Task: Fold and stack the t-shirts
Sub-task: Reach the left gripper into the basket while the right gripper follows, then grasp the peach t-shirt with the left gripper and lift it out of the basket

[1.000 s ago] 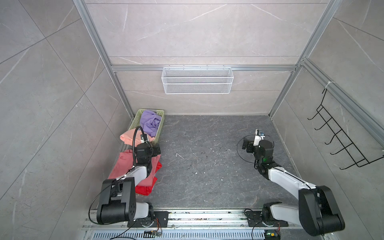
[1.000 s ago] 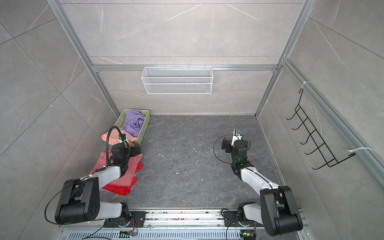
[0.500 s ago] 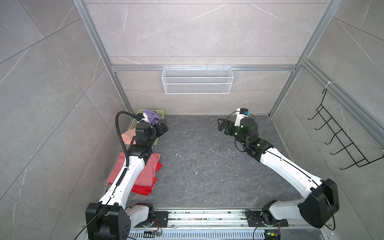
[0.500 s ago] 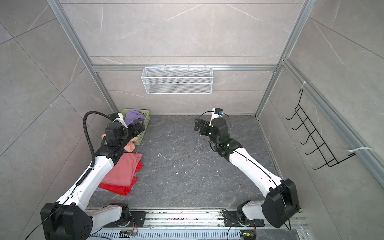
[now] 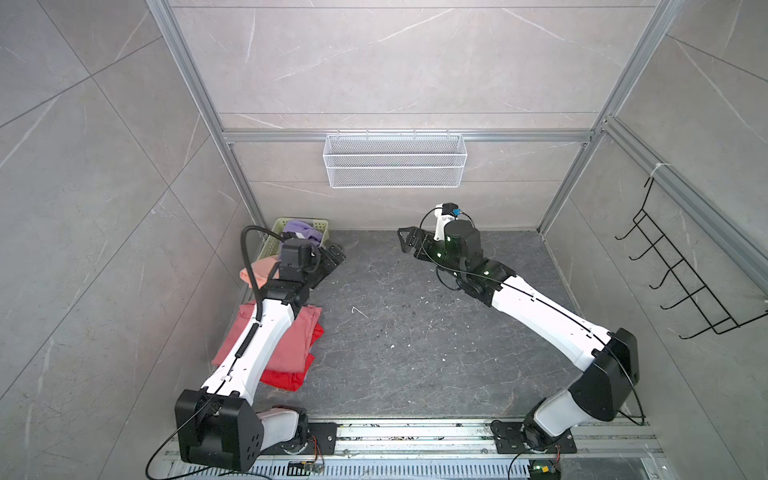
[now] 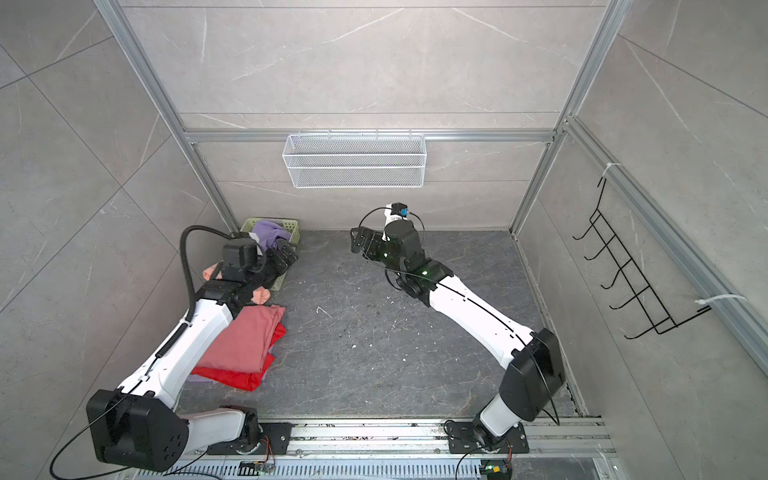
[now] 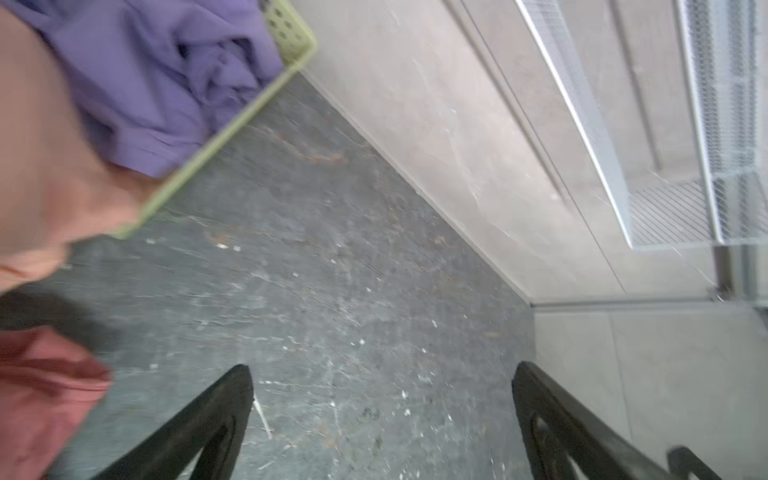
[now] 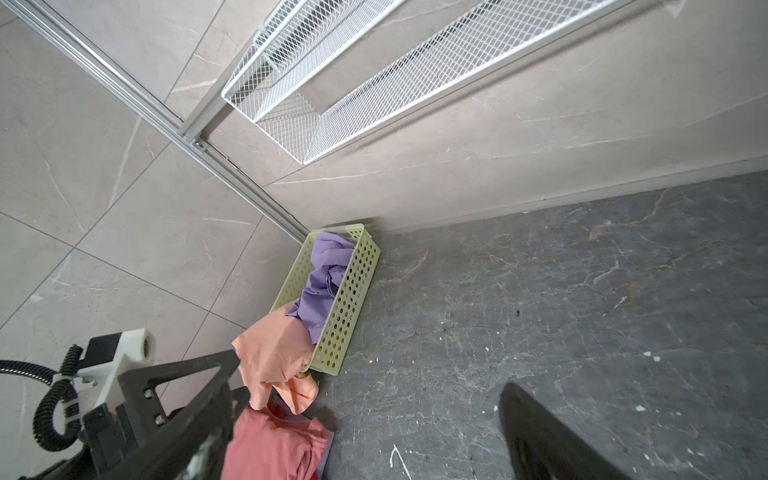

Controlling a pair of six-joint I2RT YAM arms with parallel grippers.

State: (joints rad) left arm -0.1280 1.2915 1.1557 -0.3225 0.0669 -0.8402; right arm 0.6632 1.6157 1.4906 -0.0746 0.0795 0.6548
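- Okay, I see my left claw [image 5: 332, 259] spread wide and empty, hovering over the dark grey tabletop [image 5: 395, 332] just beside the pale green perforated basket [image 8: 353, 299].
- My right claw [image 5: 405, 241] is likewise wide apart with nothing in it, raised above the far middle of the tabletop. It is well apart from the clothes and points toward them.
- A lavender t-shirt [image 8: 328, 282] lies crumpled inside the basket, which sits in the far left corner.
- A peach-pink t-shirt [image 8: 270, 353] spills over the basket's near end onto the tabletop.
- A dusty rose t-shirt [image 6: 245, 345] lies folded on top of a bright red t-shirt [image 6: 232, 378], stacked by the left wall just in front of the basket.
- My left arm [image 5: 257, 345] crosses above that stack in both top views.
- From the left wrist view, the claw's black fingers [image 7: 208, 424] frame only bare tabletop, with the basket corner off to one side.
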